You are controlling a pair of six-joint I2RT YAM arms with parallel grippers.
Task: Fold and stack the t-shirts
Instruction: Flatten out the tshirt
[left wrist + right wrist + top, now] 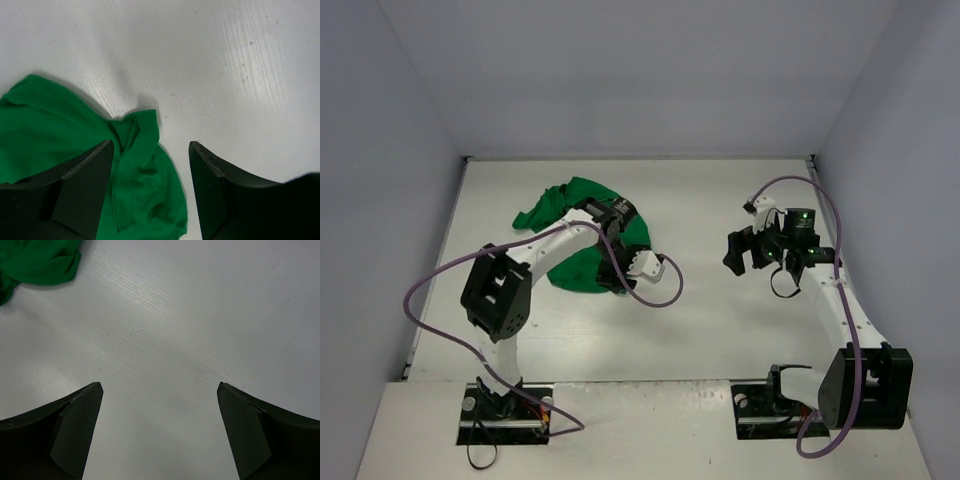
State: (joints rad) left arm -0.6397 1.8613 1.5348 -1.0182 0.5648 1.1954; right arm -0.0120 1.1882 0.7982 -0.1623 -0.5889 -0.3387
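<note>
- Cloth: one plain bright-green, wrinkled fabric t-shirt (570,268) lies crumpled on the white table (720,320), toward ten o'clock from the table's middle in the top view.
- Left gripper (150,143) is over the shirt's edge, jaws apart and gripping nothing. Green cloth fills its wrist view from nine to six o'clock.
- Right gripper (160,385) is at three o'clock, well apart from the shirt, jaws wide apart over bare table.
</note>
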